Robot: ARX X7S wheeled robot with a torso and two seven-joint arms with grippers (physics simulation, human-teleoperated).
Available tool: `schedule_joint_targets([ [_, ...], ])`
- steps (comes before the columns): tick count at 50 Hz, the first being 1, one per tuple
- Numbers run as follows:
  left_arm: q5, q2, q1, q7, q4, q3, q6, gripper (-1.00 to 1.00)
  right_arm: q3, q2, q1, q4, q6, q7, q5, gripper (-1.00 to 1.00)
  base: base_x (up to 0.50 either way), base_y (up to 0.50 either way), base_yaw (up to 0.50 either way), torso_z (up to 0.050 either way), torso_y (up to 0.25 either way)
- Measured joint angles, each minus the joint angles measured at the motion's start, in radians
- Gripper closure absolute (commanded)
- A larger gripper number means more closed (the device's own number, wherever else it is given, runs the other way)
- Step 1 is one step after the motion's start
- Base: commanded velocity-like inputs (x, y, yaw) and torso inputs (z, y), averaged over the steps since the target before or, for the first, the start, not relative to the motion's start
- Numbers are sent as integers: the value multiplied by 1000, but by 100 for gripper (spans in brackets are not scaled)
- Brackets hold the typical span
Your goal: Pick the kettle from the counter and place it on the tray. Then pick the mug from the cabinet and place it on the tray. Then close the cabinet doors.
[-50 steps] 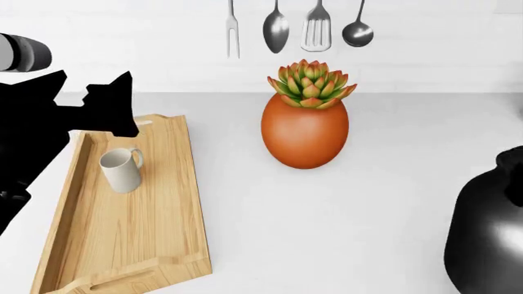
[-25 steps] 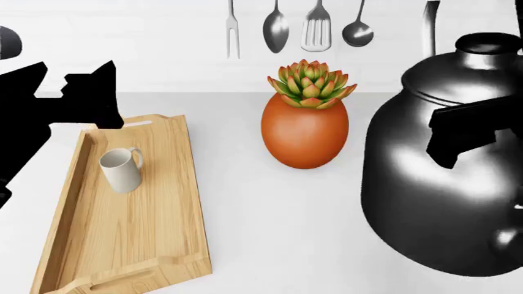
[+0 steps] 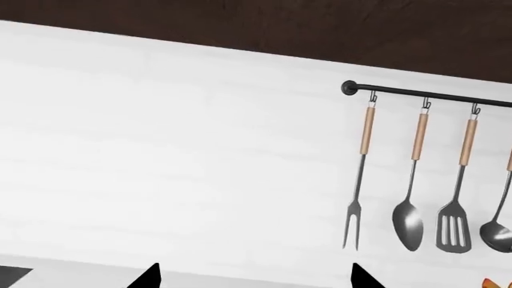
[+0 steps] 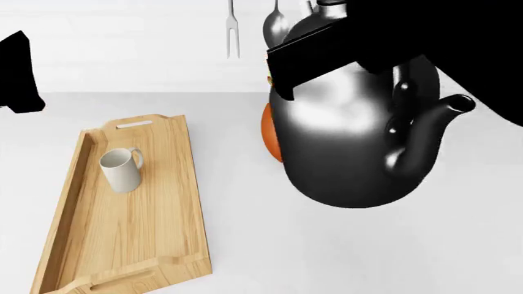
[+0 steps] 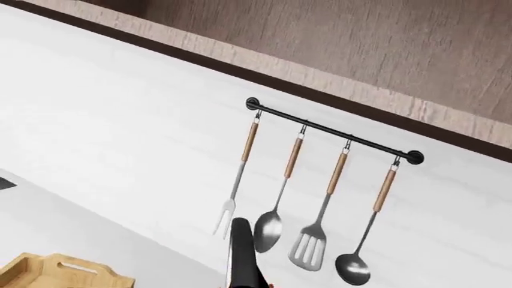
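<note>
The glossy dark kettle (image 4: pixel 351 141) hangs in the air over the white counter (image 4: pixel 245 239), spout pointing right. My right gripper (image 4: pixel 327 46) is shut on its top, a black shape covering the lid and handle. The right wrist view shows mostly the wall and utensils, with a bit of the black handle (image 5: pixel 244 258). At the left, the wooden tray (image 4: pixel 155 233) lies on the counter with the off-white mug (image 4: pixel 121 169) upright at its far end. My left gripper (image 4: pixel 16 70) sits at the far left edge, above and left of the tray. Its fingertips (image 3: pixel 152 279) are wide apart with nothing between them.
The orange plant pot (image 4: pixel 268 138) is almost wholly hidden behind the kettle. Utensils hang on a wall rail (image 5: pixel 332 132), with a fork (image 4: pixel 233 30) showing above the counter. Brown cabinet wood (image 5: pixel 360 48) runs above the wall; its doors are out of view.
The kettle has risen and swung left from the right edge to the middle, now covering the plant pot. My left arm has pulled back further left. Tray and mug are unmoved.
</note>
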Motion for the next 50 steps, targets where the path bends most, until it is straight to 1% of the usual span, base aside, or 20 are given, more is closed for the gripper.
schedule_joint_targets([
  [9, -6, -15, 63, 3, 12, -74, 0, -100, -11, -78, -57, 65, 24, -120, -117, 100, 0, 0, 0, 0, 0],
  [21, 18, -8, 123, 24, 16, -121, 1, -100, -37, -163, -129, 149, 59, -318, -285, 100, 0, 0, 0, 0, 1],
  [37, 64, 13, 183, 52, 12, -149, 5, -100, -67, -213, -222, 222, 51, -646, -556, 100, 0, 0, 0, 1, 1],
  [50, 93, 29, 225, 72, 8, -167, 9, -100, -93, -237, -268, 254, 10, -864, -741, 100, 0, 0, 0, 0, 1],
])
